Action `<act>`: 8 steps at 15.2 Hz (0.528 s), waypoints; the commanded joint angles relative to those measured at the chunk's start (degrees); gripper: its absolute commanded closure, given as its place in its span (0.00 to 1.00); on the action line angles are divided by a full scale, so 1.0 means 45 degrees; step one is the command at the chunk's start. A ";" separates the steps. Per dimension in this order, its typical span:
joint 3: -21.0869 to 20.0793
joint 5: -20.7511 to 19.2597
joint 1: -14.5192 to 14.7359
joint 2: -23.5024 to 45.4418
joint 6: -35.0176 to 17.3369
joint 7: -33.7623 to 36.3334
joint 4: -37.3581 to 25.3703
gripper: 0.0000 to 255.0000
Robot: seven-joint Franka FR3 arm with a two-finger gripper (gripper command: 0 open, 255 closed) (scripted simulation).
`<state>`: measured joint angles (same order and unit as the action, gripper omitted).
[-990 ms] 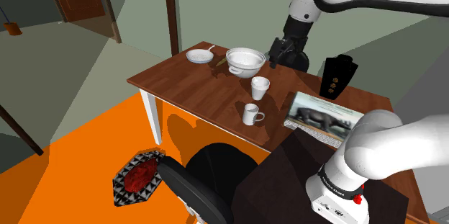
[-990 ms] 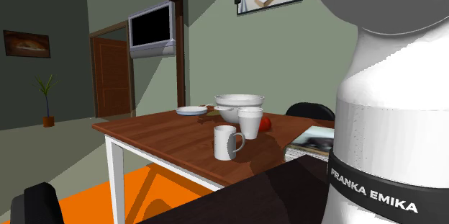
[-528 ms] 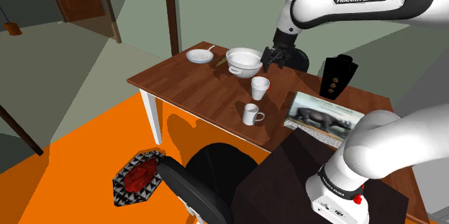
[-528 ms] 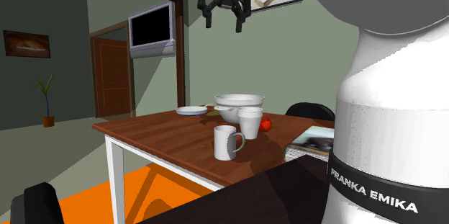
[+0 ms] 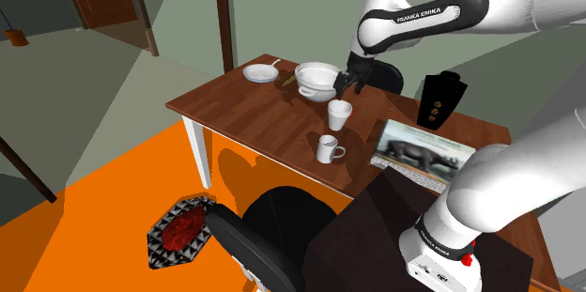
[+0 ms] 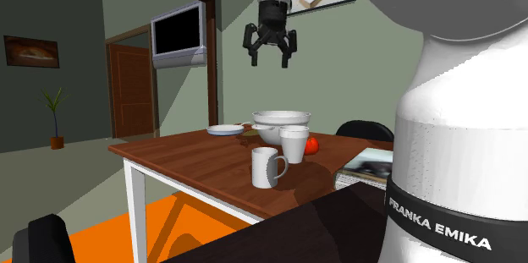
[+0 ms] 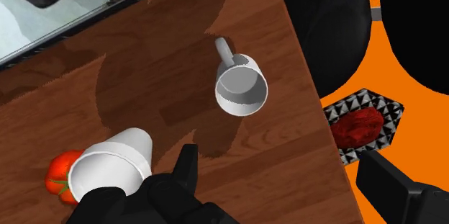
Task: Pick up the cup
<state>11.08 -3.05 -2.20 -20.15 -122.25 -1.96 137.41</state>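
Lower than before, the claw (image 6: 270, 59) hangs wide open and empty. Nothing is grasped yet: the cup (image 5: 339, 113) stands untouched at the bowl's (image 5: 318, 78) five o'clock in the shoulder view; descent, closing and lifting remain.

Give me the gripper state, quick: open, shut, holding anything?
Gripper: open, holding nothing.

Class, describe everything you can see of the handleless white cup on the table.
The cup is plain white, handleless, tapering to its base, upright and apparently empty. It stands on the brown table between the bowl and the mug, a red fruit beside it. The open gripper hangs above, not touching.
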 commanded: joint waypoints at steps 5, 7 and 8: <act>0.0761 0.0411 -0.0146 0.2865 -0.1711 -0.1133 -0.1111 0.00; 0.0951 0.0679 -0.0220 0.3831 -0.2150 -0.1553 -0.1604 0.00; 0.1029 0.0834 -0.0269 0.4319 -0.2347 -0.1770 -0.1875 0.00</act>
<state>15.28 0.17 -3.18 -2.63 -131.64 -8.92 129.63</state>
